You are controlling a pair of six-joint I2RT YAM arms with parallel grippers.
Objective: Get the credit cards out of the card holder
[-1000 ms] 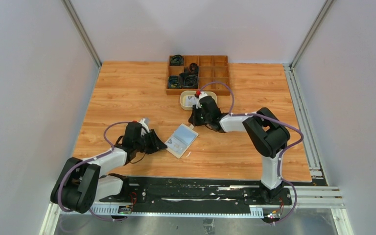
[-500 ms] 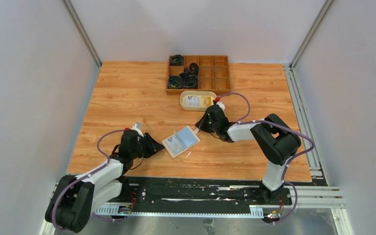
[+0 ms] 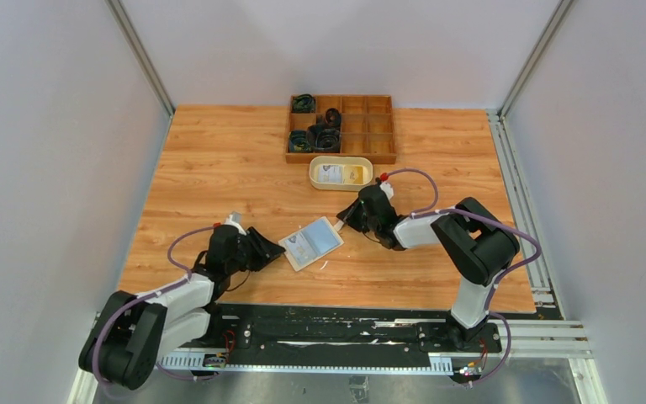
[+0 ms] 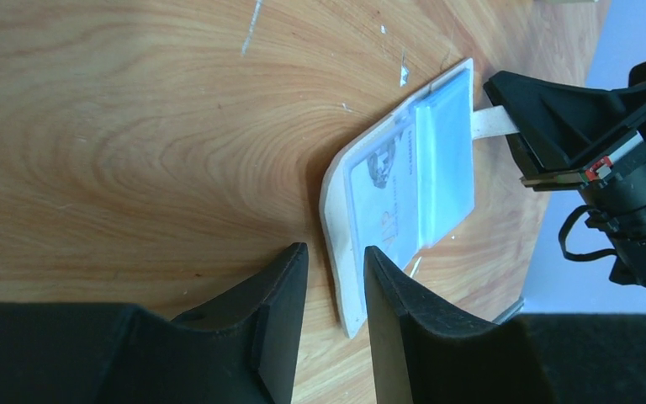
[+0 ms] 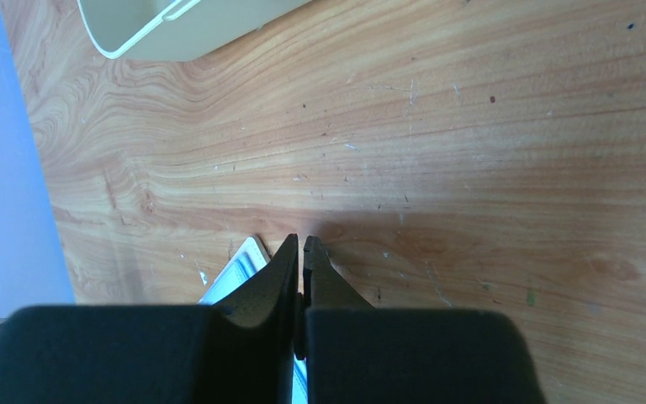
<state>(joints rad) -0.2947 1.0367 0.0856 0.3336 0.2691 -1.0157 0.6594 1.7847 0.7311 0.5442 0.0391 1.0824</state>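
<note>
The beige card holder [image 3: 312,243] lies open on the table between both arms. Its pale blue far pocket is empty, beside a clear window with a printed card. My left gripper [image 4: 335,250] is open. The holder's near edge [image 4: 342,286] lies between its fingers without being pinched. My right gripper [image 3: 342,220] is shut, with its tips at the holder's closure tab [image 4: 489,123]. Whether it clamps the tab, I cannot tell. In the right wrist view the shut gripper [image 5: 302,240] hides most of the holder. Another card [image 3: 330,173] lies in the cream dish [image 3: 362,175].
A wooden compartment tray [image 3: 378,126] with black coiled items stands at the back, just behind the dish. The dish's rim [image 5: 177,29] shows at the top left of the right wrist view. Grey walls close in both sides.
My right gripper shifted a little sideways at the holder's tab corner, staying shut. My left gripper's jaws opened wider at the holder's edge, and the arm drew back a little.
</note>
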